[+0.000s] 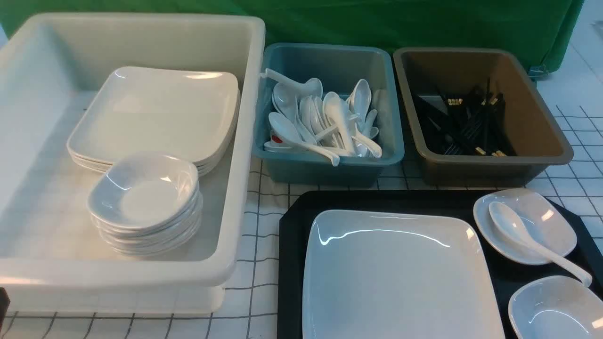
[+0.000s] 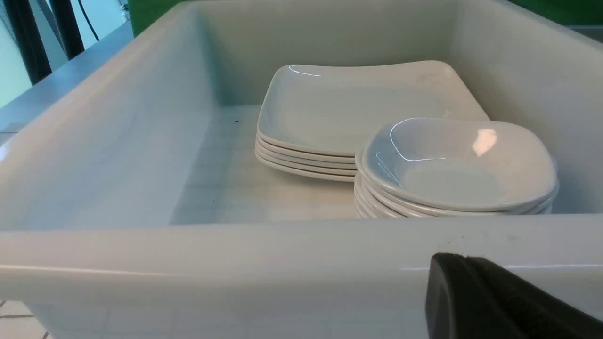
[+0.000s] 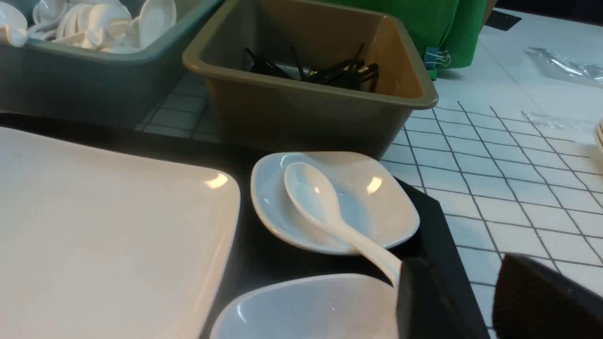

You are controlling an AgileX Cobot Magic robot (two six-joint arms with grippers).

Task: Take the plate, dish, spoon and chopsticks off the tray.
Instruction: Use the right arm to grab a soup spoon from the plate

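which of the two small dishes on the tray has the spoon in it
The far dish, nearer the brown tub: the spoon rests in it, handle over the rim. The near dish on the tray holds nothing.

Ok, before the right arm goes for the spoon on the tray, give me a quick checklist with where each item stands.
1. Spoon exposed, lying in the far small dish, handle over its rim: ok.
2. Right gripper jaws apart, nothing between them: ok.
3. Handle inside the gap: not ok; its tip sits just outside.
4. Blue tub of spoons open on top: ok.
5. Chopsticks on the tray: cannot tell; none on the part shown.
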